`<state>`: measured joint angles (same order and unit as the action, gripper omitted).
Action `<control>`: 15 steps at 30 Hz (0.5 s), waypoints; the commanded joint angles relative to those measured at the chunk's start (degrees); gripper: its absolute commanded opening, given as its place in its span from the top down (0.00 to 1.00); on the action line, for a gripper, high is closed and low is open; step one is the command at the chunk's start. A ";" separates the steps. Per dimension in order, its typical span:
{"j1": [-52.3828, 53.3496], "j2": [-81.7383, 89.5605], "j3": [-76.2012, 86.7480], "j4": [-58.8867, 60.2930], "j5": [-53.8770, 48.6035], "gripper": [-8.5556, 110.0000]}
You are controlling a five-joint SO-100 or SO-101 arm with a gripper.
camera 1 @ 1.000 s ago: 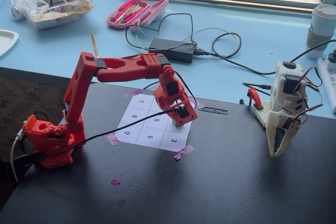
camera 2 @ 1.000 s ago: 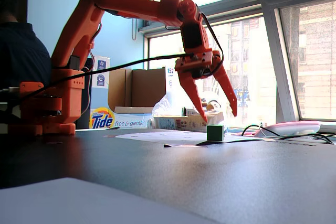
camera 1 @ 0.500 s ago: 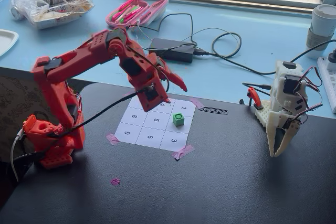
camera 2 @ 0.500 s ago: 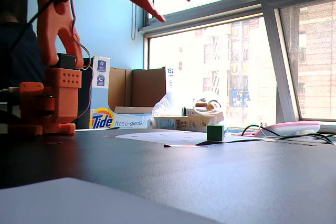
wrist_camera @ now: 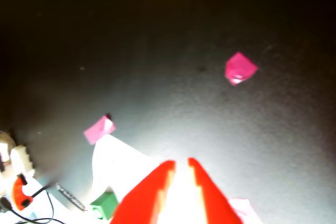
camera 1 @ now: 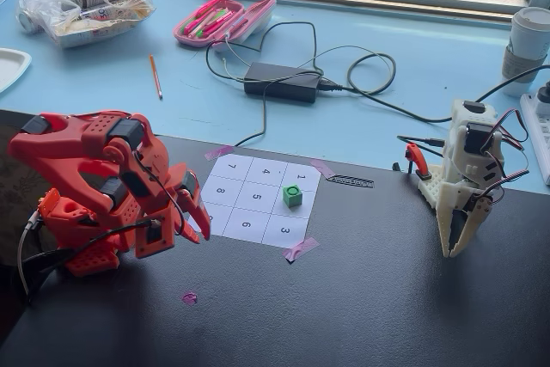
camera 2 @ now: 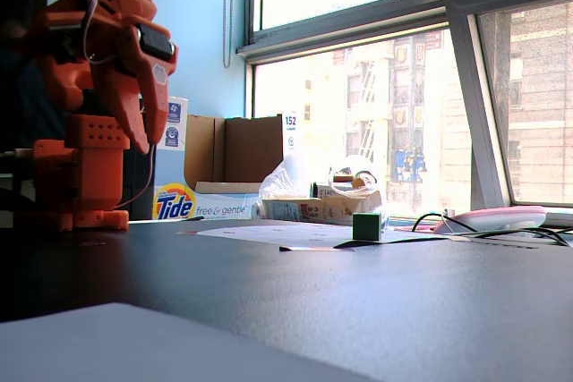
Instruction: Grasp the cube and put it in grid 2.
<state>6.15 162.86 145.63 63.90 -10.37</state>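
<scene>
Table [camera 1: 361,298]: dark, numbered sheet [camera 1: 258,199] taped down. Arm [camera 1: 94,178] folded low beside its base, fingertips at the edge of the sheet. Pincer [camera 1: 191,231] nearly clenched, only a thin gap between its tips in the wrist view, gripping nothing. Cube [camera 1: 293,196] sits alone on grid 2 [camera 1: 295,204]. Risk, as I judge it: any reach back across the sheet could knock the cube off its square.
</scene>
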 commanded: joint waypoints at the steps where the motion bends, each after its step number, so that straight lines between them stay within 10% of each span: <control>1: 0.62 6.77 8.00 -2.02 1.41 0.93; 15: -1.23 21.18 24.87 -2.99 2.81 0.93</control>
<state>5.36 181.93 169.63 61.26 -7.29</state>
